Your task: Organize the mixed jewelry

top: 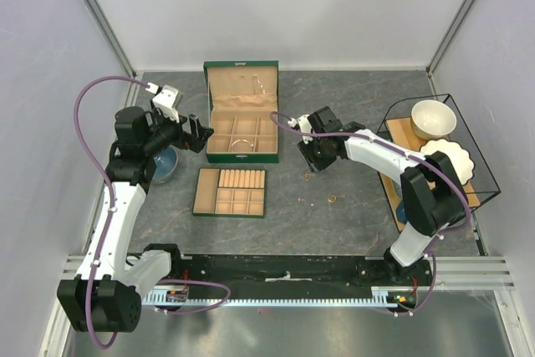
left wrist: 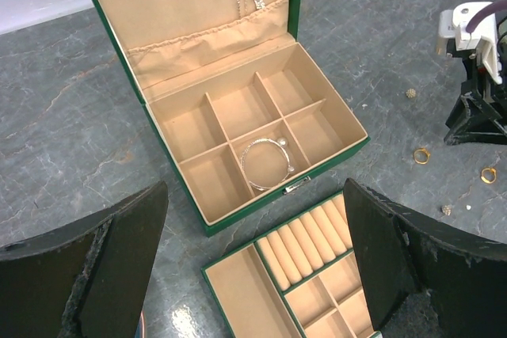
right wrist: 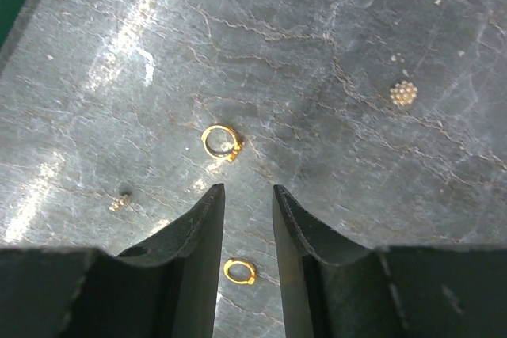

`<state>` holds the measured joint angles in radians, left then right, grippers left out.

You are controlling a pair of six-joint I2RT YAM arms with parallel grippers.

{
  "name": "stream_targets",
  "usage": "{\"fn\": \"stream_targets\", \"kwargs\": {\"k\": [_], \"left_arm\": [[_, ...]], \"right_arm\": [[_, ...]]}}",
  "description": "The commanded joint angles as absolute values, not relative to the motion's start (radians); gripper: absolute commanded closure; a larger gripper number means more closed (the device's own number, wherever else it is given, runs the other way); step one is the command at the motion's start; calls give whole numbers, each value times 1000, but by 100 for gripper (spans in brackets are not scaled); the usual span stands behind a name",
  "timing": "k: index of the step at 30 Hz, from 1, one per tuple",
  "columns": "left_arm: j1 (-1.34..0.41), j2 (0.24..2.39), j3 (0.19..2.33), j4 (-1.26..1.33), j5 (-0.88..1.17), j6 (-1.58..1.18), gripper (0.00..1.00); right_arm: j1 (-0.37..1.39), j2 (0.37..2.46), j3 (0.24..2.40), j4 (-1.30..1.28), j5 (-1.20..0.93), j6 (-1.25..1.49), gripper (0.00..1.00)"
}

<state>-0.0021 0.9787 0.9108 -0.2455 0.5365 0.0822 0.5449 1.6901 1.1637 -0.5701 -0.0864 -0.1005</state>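
The bangle (left wrist: 280, 142) already lies in the box (left wrist: 337, 96), in the middle compartment of the near row, so the wire piece looks sorted. The small pieces are still loose on the table (right wrist: 356, 21), at about 4 o'clock from the box in the top view. The step in hand appears to be picking up one of them with the right gripper (right wrist: 248, 187). It hangs low over the stone-grey surface with its fingers narrow, only a slim gap between the tips and nothing in it. A gold ring (right wrist: 220, 142) lies flat just beyond the tips at 11 o'clock. A second gold ring (right wrist: 239, 271) shows through the gap at 6 o'clock, back under the fingers. A pale cluster stud (right wrist: 404, 93) sits well off at 2 o'clock and a tiny stud (right wrist: 120, 202) at 9 o'clock. The left gripper (top: 201, 134) hovers at the box's 9 o'clock side with its fingers spread wide and empty, looking down on the box and on the tray (left wrist: 234, 286) at its 6 o'clock. The next move likely calls for the tips to settle on either side of the near ring and press to the table. A thin, flat ring on a hard top can easily skid or flip out of the pinch. After that comes a lift and a carry toward 9 o'clock to a small compartment.
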Motion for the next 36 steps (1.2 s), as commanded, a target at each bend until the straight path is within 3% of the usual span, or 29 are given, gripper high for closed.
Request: {"fn": "stream_targets", "kwargs": {"k": [1, 11, 36], "left_arm": [[-2, 965, 905, -224, 555, 95, 1], [-2, 963, 905, -224, 548, 98, 1], [-2, 950, 893, -218, 541, 103, 2]], "right_arm": [[540, 1716, 1167, -511, -146, -63, 62], [538, 1763, 1158, -496, -175, -49, 59], [538, 1825, 1152, -466, -161, -34, 65]]}}
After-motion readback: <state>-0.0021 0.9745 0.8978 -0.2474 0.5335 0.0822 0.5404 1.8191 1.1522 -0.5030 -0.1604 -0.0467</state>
